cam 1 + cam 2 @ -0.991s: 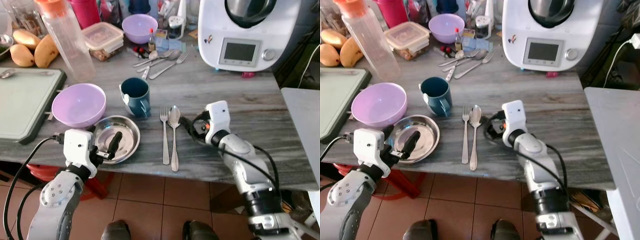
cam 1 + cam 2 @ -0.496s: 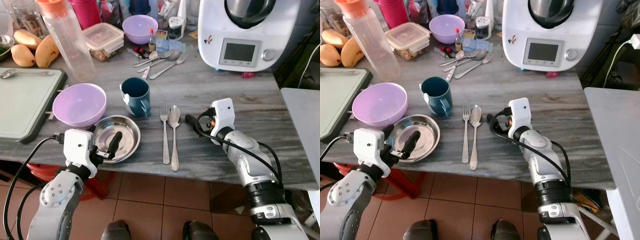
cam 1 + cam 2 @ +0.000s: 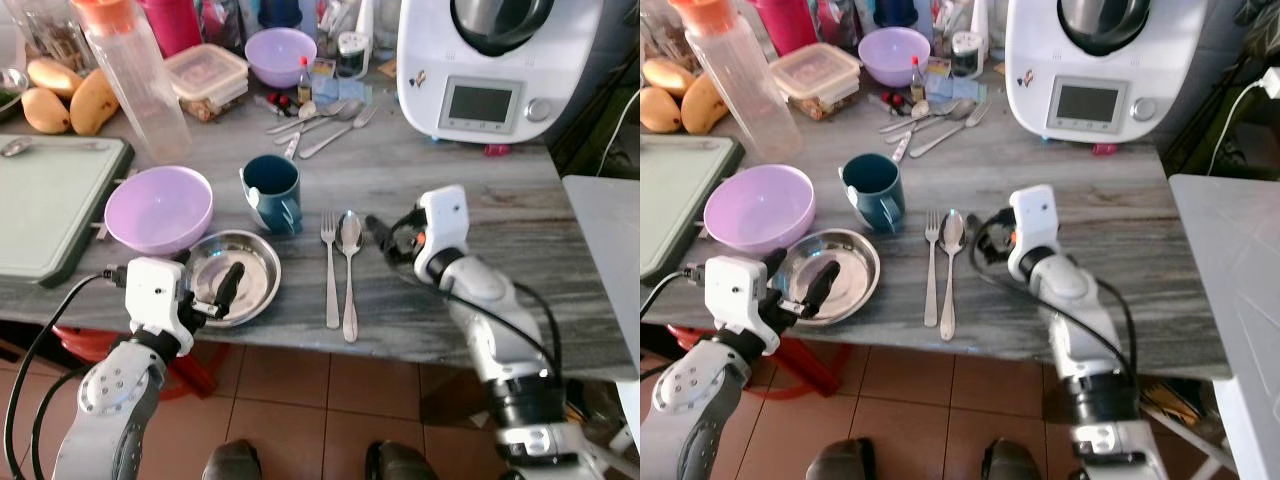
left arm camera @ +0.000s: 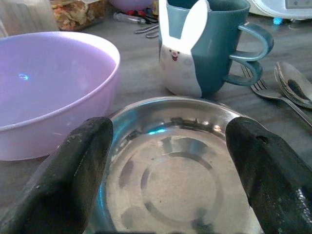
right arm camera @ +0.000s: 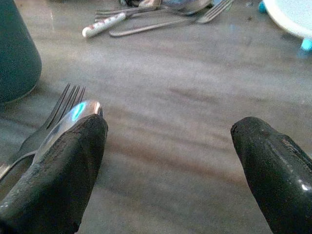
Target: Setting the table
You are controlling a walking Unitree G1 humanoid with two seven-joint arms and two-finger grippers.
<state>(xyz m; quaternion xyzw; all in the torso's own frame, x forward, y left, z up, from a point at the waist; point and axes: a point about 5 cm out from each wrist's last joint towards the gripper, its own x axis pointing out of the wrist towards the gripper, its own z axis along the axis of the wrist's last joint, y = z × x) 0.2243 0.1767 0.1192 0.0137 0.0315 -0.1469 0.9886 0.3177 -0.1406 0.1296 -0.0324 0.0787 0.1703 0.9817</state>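
A steel plate [image 3: 250,272] lies near the table's front edge, with a purple bowl [image 3: 158,208] and a teal rabbit mug [image 3: 272,192] just behind it. A fork [image 3: 330,270] and a spoon [image 3: 348,265] lie side by side to the right of the plate. My left gripper [image 3: 222,293] is open, its fingers [image 4: 83,161] spread over the plate's near rim. My right gripper [image 3: 384,232] is open too, low over the bare tabletop just right of the spoon's bowl [image 5: 78,112], holding nothing.
At the back stand a clear bottle with an orange cap [image 3: 135,80], a lidded food box [image 3: 205,75], a small purple bowl [image 3: 280,55], loose cutlery [image 3: 320,118] and a white kitchen machine [image 3: 490,60]. A green board [image 3: 50,200] and mangoes [image 3: 70,100] lie left.
My right gripper has moved a little away from the table's front edge, up beside the spoon's bowl. The left arm and the tableware have not moved.
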